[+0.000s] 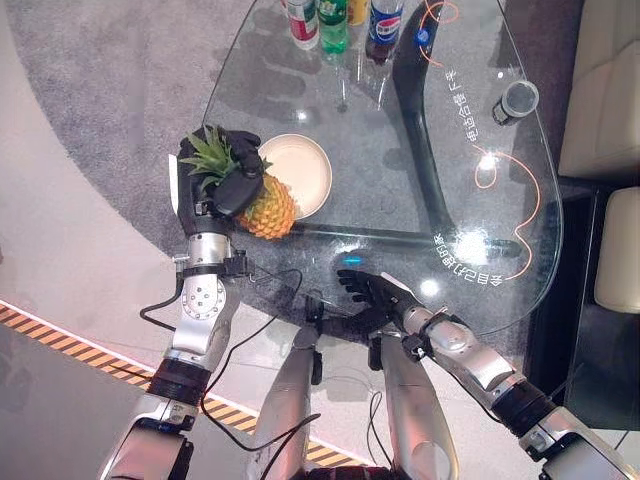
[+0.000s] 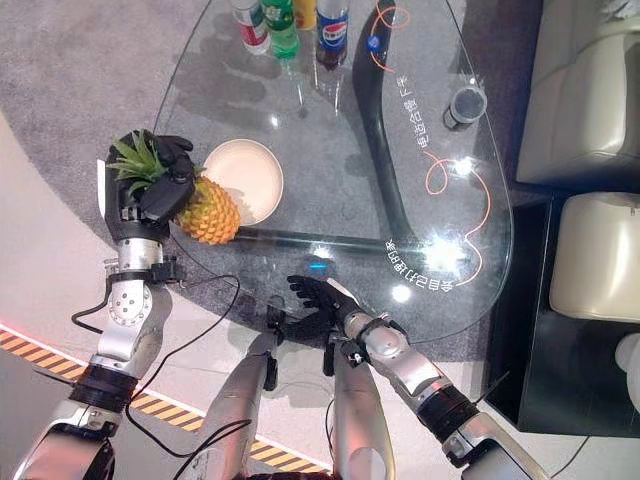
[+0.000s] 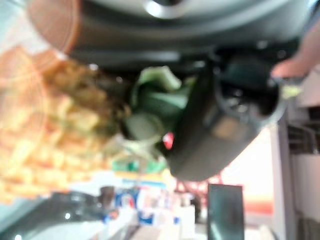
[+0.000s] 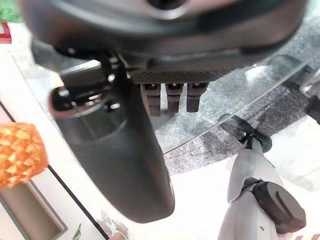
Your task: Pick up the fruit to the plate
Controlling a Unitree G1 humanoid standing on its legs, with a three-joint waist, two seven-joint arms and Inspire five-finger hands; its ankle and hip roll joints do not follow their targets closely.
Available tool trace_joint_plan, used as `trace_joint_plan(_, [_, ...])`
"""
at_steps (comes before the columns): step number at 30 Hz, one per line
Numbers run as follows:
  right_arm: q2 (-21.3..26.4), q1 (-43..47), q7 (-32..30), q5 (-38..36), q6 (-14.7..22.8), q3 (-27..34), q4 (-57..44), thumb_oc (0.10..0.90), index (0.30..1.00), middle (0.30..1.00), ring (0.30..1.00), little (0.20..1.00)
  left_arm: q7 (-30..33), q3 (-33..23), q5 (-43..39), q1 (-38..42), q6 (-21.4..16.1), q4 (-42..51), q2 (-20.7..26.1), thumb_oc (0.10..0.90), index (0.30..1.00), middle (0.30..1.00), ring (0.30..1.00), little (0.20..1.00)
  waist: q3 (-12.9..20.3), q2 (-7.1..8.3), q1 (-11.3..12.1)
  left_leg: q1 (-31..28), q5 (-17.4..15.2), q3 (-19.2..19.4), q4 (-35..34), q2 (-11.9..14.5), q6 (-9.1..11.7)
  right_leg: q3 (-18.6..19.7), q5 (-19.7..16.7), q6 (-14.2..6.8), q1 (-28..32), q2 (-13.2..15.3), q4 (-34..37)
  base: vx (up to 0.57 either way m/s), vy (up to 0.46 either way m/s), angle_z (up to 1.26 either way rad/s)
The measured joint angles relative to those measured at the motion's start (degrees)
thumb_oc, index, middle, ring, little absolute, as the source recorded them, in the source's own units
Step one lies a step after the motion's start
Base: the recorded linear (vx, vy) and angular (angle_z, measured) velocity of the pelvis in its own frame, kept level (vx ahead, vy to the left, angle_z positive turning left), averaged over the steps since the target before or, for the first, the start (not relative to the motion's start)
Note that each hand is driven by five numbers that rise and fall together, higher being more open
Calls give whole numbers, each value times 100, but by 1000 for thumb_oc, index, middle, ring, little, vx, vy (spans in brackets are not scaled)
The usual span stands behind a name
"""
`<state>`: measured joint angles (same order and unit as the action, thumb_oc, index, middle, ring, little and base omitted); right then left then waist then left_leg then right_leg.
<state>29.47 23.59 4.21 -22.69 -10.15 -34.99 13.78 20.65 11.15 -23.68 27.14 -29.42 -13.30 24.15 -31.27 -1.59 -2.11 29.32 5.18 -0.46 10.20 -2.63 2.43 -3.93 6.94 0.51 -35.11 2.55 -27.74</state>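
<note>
The glass bench [image 1: 400,150] spreads wide across the head views over a grey carpet [image 1: 100,110]; a dark curved support shows through its top; bottles [image 1: 330,22] stand in a cluster at the far edge, and a small dark cup [image 1: 517,100] sits apart toward the far right.

The cream plate [image 1: 305,170] lies near the bench's left corner, bare; nothing rests on it yet.

The pineapple [image 1: 262,205] is at that same corner, just beside the plate and overlapping its near-left rim as seen from above; its long axis runs slantwise, the green crown pointing away from the plate to the far left, the yellow body toward the near right.

The left hand [image 1: 225,180] has its fingers curled round the crown and upper body of the fruit; the left wrist view shows the thumb lying across the leaves with the fruit's scales close by; the fruit is held lifted clear of the glass.

The right hand [image 2: 322,296] hovers at the bench's near edge, fingers straight and spread, holding nothing, well apart from fruit and plate.

The plate lies to the right and slightly beyond the held fruit; by my reading a short carry that way, body first, would set it down; the left hand is plainly the nearer.
</note>
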Motion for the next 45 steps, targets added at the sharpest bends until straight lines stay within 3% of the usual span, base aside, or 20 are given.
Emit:
trace_joint_plan(10, [8,576,419,-3,-333,-370,121,800,900,900,900,900,1295,-6,754,735,-521,-544,10,100,300,300,300,200,0,0,-107,339,-1,11,157,16,1,18,-71,29,-303,-42,-48,5,37,-2])
trace_joint_plan(23, [225,955,1256,-6,-787,-674,134,800,900,900,900,900,2006,130,1258,1254,-655,-1279,37,100,300,300,300,200,0,3,-113,1013,-2,130,389,-6,3,134,-174,1,-980,-31,-202,5,64,-4])
trace_joint_plan(29, [274,1212,1613,-143,-934,-726,140,800,900,900,900,900,2244,165,1441,1548,-883,-1621,43,100,300,300,300,200,1,14,-130,1371,-4,136,533,-3,3,140,-216,6,-1312,-34,-284,0,40,-1])
trace_joint_plan(35, [271,1469,2201,-226,-1072,-793,139,800,900,900,900,900,2368,189,1464,1644,-1058,-1722,40,100,300,300,300,200,-7,82,-173,1669,-4,150,613,10,3,153,-285,1,-1589,-54,-290,0,0,0])
trace_joint_plan(45, [334,1590,2297,-277,-1096,-830,153,800,900,900,900,900,2771,203,1826,2135,-1450,-2155,97,100,300,300,300,200,-7,251,-305,2022,-5,260,705,7,0,307,-386,-75,-1947,-62,-284,8,11,-5])
